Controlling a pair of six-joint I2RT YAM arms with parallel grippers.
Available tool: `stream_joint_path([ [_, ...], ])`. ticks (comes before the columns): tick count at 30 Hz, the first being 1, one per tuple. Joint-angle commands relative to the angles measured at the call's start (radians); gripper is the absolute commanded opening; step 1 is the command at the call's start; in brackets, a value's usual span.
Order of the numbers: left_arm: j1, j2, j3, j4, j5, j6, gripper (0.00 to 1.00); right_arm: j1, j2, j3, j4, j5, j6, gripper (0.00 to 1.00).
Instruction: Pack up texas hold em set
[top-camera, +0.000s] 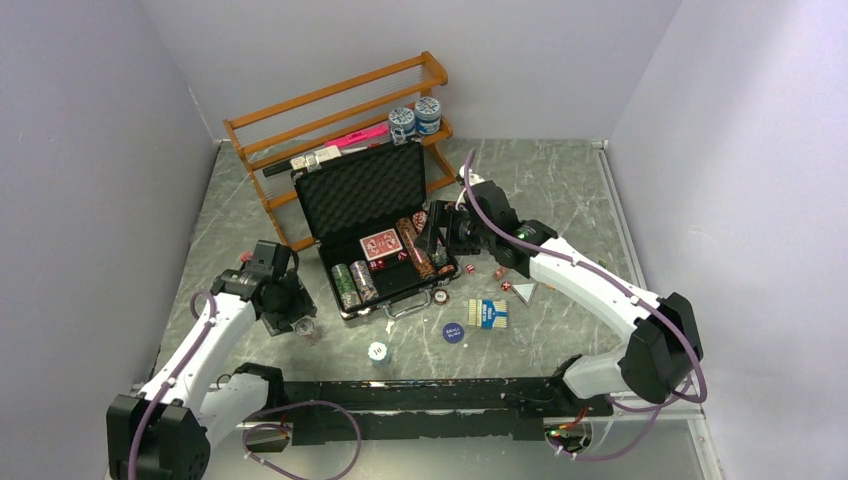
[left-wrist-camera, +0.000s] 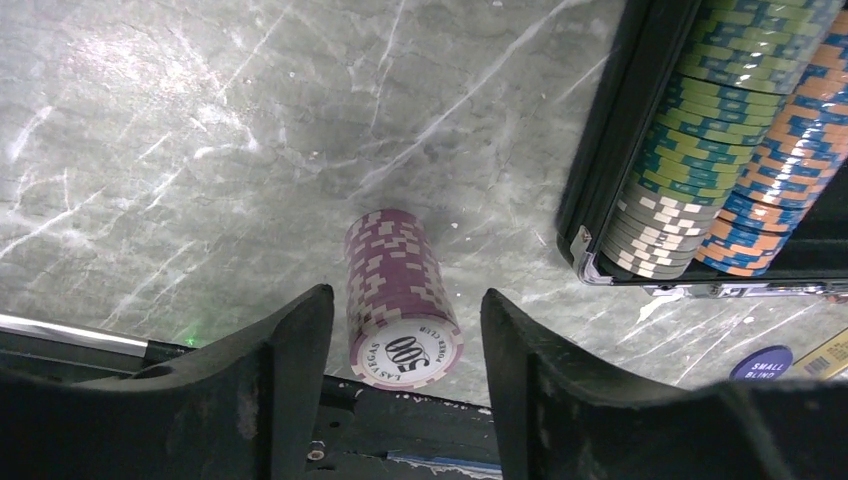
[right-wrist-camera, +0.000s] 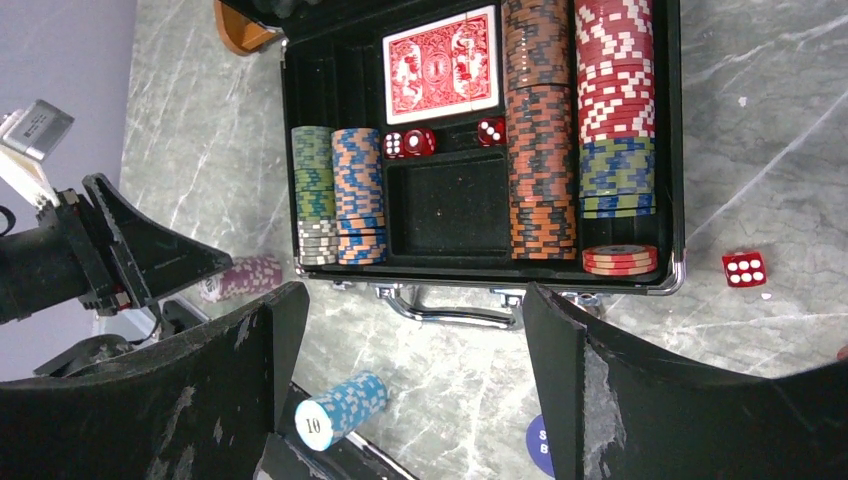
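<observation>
My left hand (left-wrist-camera: 405, 300) sits low over the worktop (left-wrist-camera: 200, 150), its fingers astride the purple chip stack (left-wrist-camera: 393, 280). The stack stands upright just left of the near-left corner of the briefcase (left-wrist-camera: 610, 140). A gap shows on both sides of the stack, so the hand is half-wide and grips nothing yet.

The stack points up toward my hand, and its base reaches below the fingertips (left-wrist-camera: 318, 300). I judge those lower chips would spill on a lift, so I want to reach further until the pads cover the whole length. Then I want to square up, since the stack stands slightly askew, and squeeze evenly so it doesn't tip.

The green and blue-orange rows (right-wrist-camera: 335, 190) look to have room at their far end, which seems the likely home. My right hand (right-wrist-camera: 410, 295) hangs wide and empty above the case handle (right-wrist-camera: 450, 312). I'd keep it off those left rows.
</observation>
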Motion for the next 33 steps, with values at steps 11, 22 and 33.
stream_joint_path([
  [11, -0.002, 0.040, -0.039, -0.003, 0.039, -0.031, 0.47, 0.003, -0.030, -0.025, 0.025, 0.019, -0.010, 0.83],
  [22, -0.002, -0.106, 0.209, 0.061, -0.031, 0.069, 0.05, 0.002, -0.005, -0.024, 0.094, -0.055, 0.021, 0.83],
  [33, -0.002, -0.278, 0.219, 0.600, 0.386, 0.262, 0.05, 0.006, 0.065, -0.040, 0.558, -0.285, 0.519, 0.95],
])
